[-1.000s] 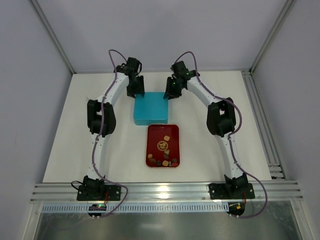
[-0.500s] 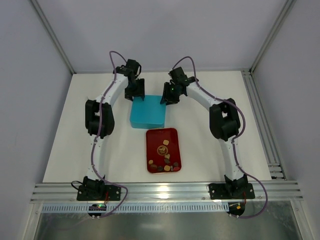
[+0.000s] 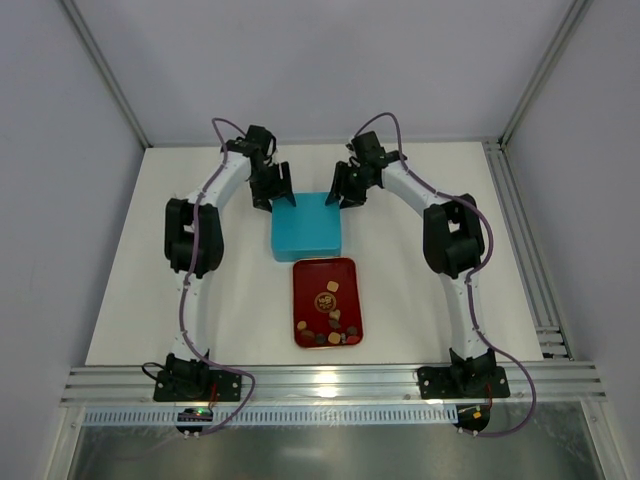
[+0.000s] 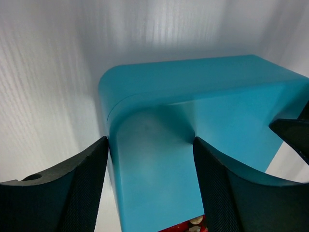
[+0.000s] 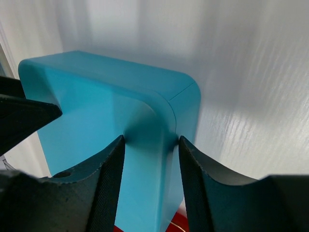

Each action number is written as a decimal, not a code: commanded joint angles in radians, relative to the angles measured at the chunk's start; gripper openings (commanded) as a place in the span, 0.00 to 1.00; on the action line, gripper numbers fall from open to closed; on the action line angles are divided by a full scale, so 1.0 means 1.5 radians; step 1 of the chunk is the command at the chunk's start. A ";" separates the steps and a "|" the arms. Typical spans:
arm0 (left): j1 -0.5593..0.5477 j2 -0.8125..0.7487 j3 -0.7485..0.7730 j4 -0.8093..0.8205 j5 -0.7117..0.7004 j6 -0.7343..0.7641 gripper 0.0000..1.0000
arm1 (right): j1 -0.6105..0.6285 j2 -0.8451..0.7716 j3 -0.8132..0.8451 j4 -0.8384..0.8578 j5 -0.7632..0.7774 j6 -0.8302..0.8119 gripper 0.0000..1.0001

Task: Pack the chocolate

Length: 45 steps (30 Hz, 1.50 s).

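The chocolate (image 3: 335, 337), several small brown and tan pieces, lies loose on the red tray (image 3: 305, 275) at mid table. A closed teal box (image 3: 306, 226) sits just beyond the tray, touching its far edge. My left gripper (image 3: 272, 190) is at the box's far left corner and my right gripper (image 3: 345, 190) at its far right corner. Each is open, its jaws spread to either side of that corner. In the left wrist view the box (image 4: 193, 92) fills the space between the fingers (image 4: 77, 193) of the left gripper (image 4: 150, 140). The right wrist view shows the box (image 5: 96, 96) under the right gripper (image 5: 150, 138).
An aluminium rail (image 3: 515, 230) runs along the table's right side. A slotted metal beam (image 3: 330, 380) carrying both arm bases crosses the near edge. White walls close off the back and both sides. White table surface lies left and right of the box.
Both grippers' jaws have spread wider. The teal box has slid a little toward the near side and the red tray with it. Both wrists have stayed at the box's far corners.
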 commanded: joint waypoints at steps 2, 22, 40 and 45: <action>-0.027 0.089 -0.058 -0.068 0.013 -0.017 0.69 | 0.001 0.028 0.019 0.019 -0.016 -0.019 0.51; 0.015 0.025 0.160 -0.106 -0.054 0.025 0.78 | -0.069 -0.102 0.026 0.056 0.021 -0.024 0.67; 0.015 -0.486 -0.295 0.033 -0.061 0.040 0.79 | -0.076 -0.563 -0.397 0.184 0.108 -0.029 0.92; 0.015 -0.628 -0.406 0.038 -0.054 0.045 0.79 | -0.076 -0.713 -0.512 0.200 0.132 -0.034 0.98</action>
